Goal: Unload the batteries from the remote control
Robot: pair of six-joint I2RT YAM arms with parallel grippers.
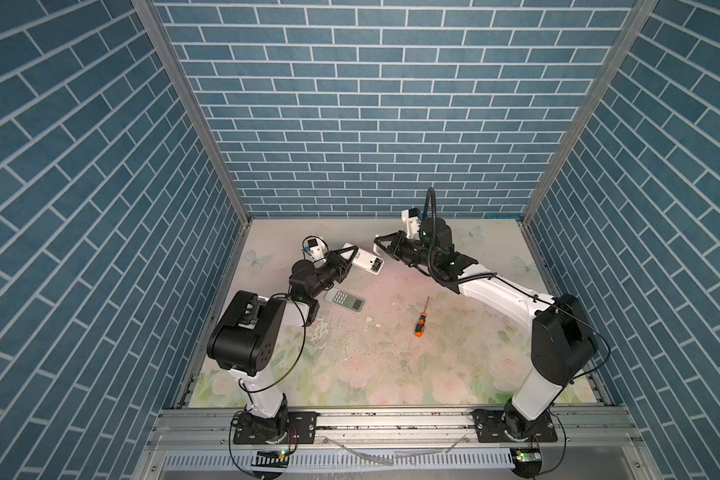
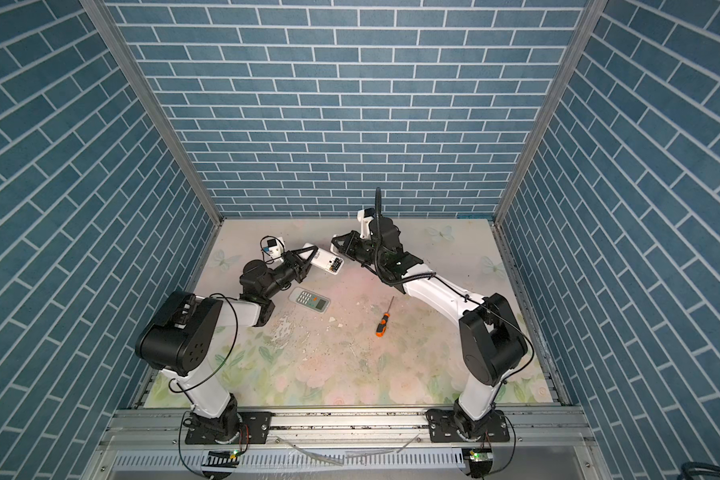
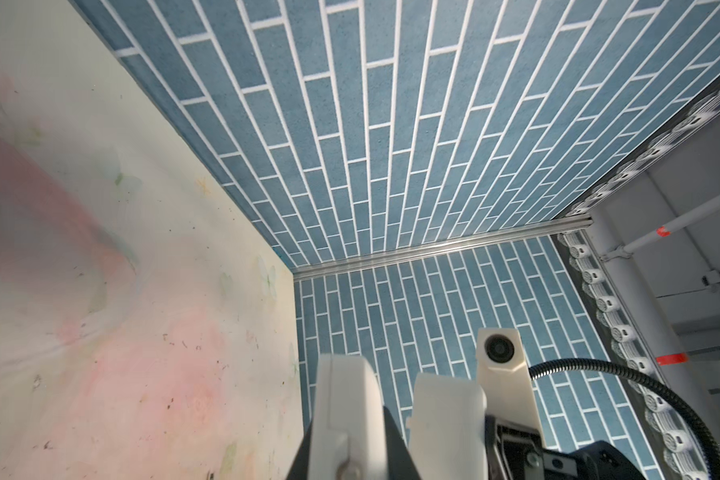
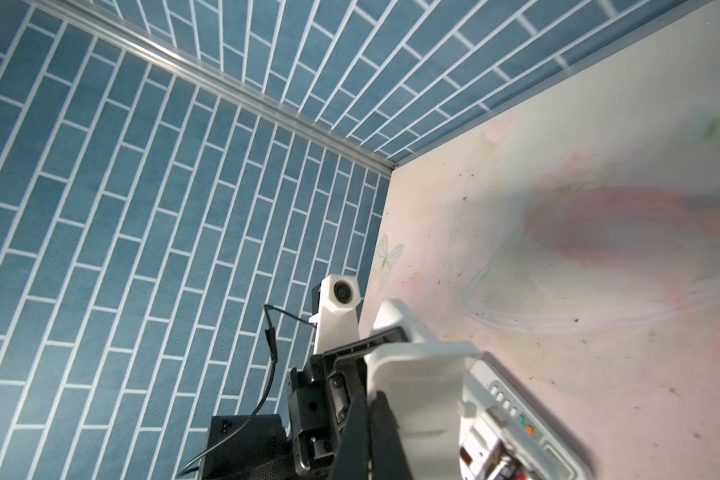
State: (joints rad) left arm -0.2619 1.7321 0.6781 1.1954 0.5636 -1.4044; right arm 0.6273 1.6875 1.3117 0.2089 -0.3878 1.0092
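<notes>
Two grippers to verify before proceeding. Check the left gripper (image 1: 350, 258): clenched on the white remote control (image 1: 366, 260), raised clear of the table (image 1: 391, 353), battery bay uncovered and facing upward. Check the right gripper (image 1: 378, 245): clenched, the white battery cover between the jaws, just beside the remote's open end. Locate the batteries (image 2: 336, 263): seated in the bay at that end, dark with gold bands, count not readable. Hold the left grip firm and the bay level. Release the right gripper before approach, then enter at one battery's end and lever it up rather than pinching across both. Avoid pushing the remote out of the left grip. Disregard the second remote (image 1: 345, 300) and the screwdriver (image 1: 420, 324), both lying on the table.
</notes>
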